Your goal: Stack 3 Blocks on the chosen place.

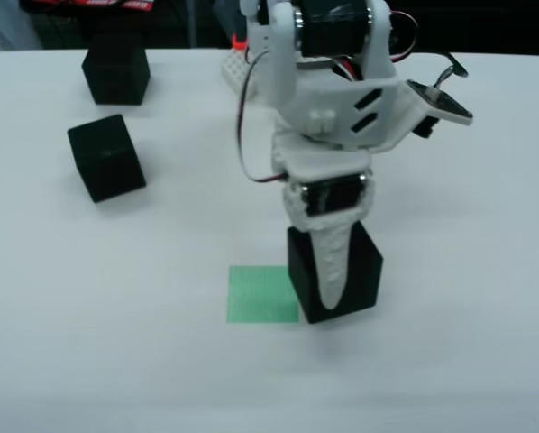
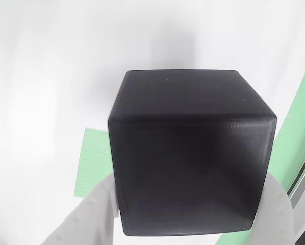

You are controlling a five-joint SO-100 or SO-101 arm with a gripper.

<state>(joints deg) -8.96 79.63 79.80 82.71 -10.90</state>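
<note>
Tool point(image 1: 331, 271) grasping block 1 point(image 1: 334, 271), low just right of green patch point(image 1: 262, 294) in front view; step: placing block 1; next: shift left, centre over patch, lower; 2 other blocks point(image 1: 106, 157) wait far left

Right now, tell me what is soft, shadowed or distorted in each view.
View from the front: mildly soft throughout, far blocks hazy, faint shadow beneath the held block by the green square. View riding on the gripper: wide-angle bulge on the block, fingers blurred, white surface washed out.
</note>
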